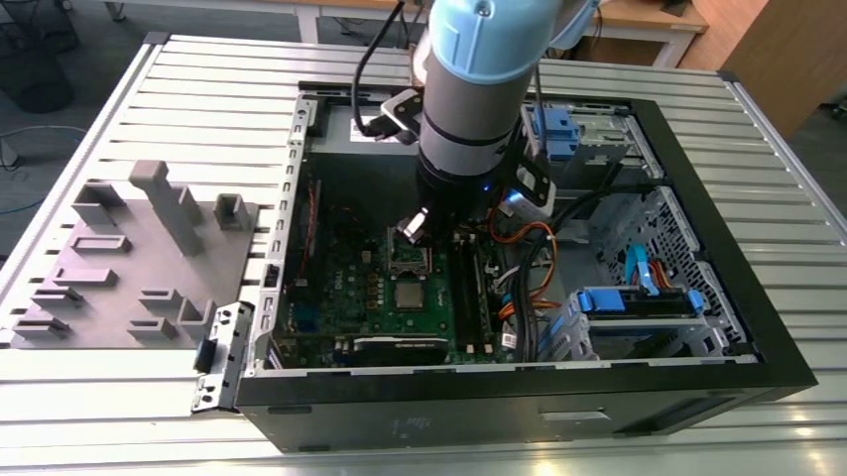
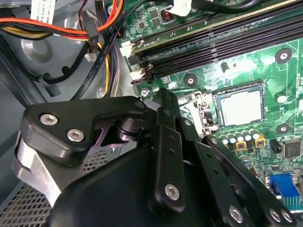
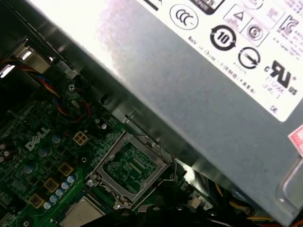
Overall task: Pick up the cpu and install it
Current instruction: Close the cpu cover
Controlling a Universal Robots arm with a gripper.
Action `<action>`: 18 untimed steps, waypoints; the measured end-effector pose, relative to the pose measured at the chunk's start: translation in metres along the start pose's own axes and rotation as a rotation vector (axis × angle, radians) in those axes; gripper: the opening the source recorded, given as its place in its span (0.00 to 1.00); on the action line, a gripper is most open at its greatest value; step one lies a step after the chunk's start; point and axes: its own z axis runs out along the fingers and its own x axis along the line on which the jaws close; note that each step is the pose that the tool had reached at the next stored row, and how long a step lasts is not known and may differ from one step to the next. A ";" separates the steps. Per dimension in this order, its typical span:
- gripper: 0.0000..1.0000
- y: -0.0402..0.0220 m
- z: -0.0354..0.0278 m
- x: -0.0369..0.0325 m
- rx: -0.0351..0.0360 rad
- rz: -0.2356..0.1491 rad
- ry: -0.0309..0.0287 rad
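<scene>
A ribbed metal table (image 1: 198, 89) carries an open black computer case (image 1: 715, 248), with a grey moulded plastic fixture tray (image 1: 133, 268) beside it on the exterior view's left. Inside the case lies the green circuit board (image 1: 384, 307), and the grey and pale blue robot arm (image 1: 477, 99) reaches down over it. Against the case wall stands a grey metal power supply box (image 3: 199, 75), and below it on the board the rectangular silver socket frame (image 3: 130, 163) stands hinged open.

The small flat square cpu with its dull silver top (image 2: 240, 108) already sits in its socket on the board, level and square to the board's edges. The black gripper (image 1: 426, 230) hangs over the board close beside the open frame; the cpu lies just past the gripper's linkage, further along the board toward the case's front edge, apart from it and not held. The gripper is closed on nothing.
</scene>
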 end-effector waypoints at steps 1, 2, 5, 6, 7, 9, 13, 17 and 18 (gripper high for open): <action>0.11 0.0000 0.0003 0.0000 0.0001 0.000 0.0001; 0.11 -0.0001 0.0007 0.0000 0.0000 0.000 0.0000; 0.11 0.0001 0.0033 -0.0001 0.0000 0.000 -0.0002; 0.11 0.0002 0.0045 -0.0002 0.0000 0.000 -0.0001; 0.11 0.0003 0.0055 -0.0003 0.0000 0.000 0.0000; 0.11 0.0004 0.0073 -0.0004 0.0002 0.000 0.0002; 0.11 0.0007 0.0093 -0.0005 0.0005 0.000 0.0007; 0.11 0.0015 0.0100 0.0001 0.0004 0.000 -0.0001; 0.11 0.0021 0.0102 0.0008 0.0004 0.000 -0.0003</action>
